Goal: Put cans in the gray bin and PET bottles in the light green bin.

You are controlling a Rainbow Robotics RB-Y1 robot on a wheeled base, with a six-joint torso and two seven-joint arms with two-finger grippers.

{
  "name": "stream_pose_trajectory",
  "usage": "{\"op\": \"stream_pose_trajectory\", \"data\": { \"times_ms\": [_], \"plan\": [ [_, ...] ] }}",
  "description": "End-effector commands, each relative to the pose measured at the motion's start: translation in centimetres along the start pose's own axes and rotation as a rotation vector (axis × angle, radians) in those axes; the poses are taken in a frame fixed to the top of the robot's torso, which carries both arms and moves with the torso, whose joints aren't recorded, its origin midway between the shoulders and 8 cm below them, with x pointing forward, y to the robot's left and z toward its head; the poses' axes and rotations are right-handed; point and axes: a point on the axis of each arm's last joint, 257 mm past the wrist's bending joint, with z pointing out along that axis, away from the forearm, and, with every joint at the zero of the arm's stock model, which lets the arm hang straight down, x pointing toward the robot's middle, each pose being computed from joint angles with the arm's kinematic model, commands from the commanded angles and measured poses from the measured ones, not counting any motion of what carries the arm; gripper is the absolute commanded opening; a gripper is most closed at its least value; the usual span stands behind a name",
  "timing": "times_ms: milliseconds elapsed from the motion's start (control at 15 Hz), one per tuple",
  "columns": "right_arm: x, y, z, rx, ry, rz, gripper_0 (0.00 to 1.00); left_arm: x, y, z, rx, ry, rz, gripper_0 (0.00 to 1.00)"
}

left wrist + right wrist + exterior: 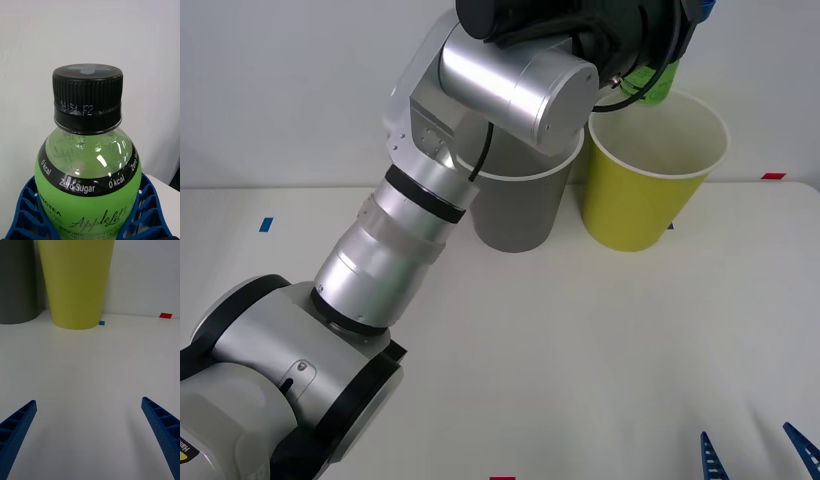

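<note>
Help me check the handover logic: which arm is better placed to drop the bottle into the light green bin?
Left. The left gripper is shut on the bottle, raised over the light green bin. The right gripper hangs open low over the table, holding nothing.

The bottle (658, 82) is hanging over the right-hand bin (650, 190). The other bin (520, 210) is standing just beside, on its left.

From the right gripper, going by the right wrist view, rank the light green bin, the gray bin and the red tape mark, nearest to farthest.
1. Light green bin: ahead of the open right gripper, standing on the table, nearest.
2. Gray bin: beside the green bin toward the robot's left, its base set a little farther back.
3. Red tape mark: off toward the robot's right, at the table's far edge.
</note>
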Motion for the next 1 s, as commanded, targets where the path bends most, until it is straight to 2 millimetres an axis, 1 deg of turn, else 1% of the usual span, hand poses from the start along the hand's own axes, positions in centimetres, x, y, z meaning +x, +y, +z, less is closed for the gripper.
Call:
{"op": "stream_pose_trajectory", "data": {
  "times_ms": [67,133,267,400,467,733,867,1000],
  "plan": [
    [0.0,0.0,0.0,0.0,0.0,0.0,0.97,1.9,-0.3,1.6,0.011,-0.042,-0.046,0.0],
    [0.0,0.0,0.0,0.0,0.0,0.0,0.97,2.4,-0.1,2.0,0.01,-0.057,-0.061,0.0],
    [0.0,0.0,0.0,0.0,0.0,0.0,0.97,2.7,-0.6,2.2,0.023,-0.063,-0.092,0.0],
    [0.0,0.0,0.0,0.0,0.0,0.0,0.97,3.1,-2.0,2.3,0.059,-0.054,-0.122,0.0],
    [0.0,0.0,0.0,0.0,0.0,0.0,0.97,3.2,-2.4,2.3,0.068,-0.051,-0.127,0.0],
    [0.0,0.0,0.0,0.0,0.0,0.0,0.97,3.4,-2.6,2.3,0.069,-0.048,-0.099,0.0],
    [0.0,0.0,0.0,0.0,0.0,0.0,0.97,3.9,-2.1,2.7,0.056,-0.07,-0.039,0.0],
    [0.0,0.0,0.0,0.0,0.0,0.0,0.97,4.6,-2.0,3.1,0.047,-0.113,-0.034,0.0]
  ]
}}
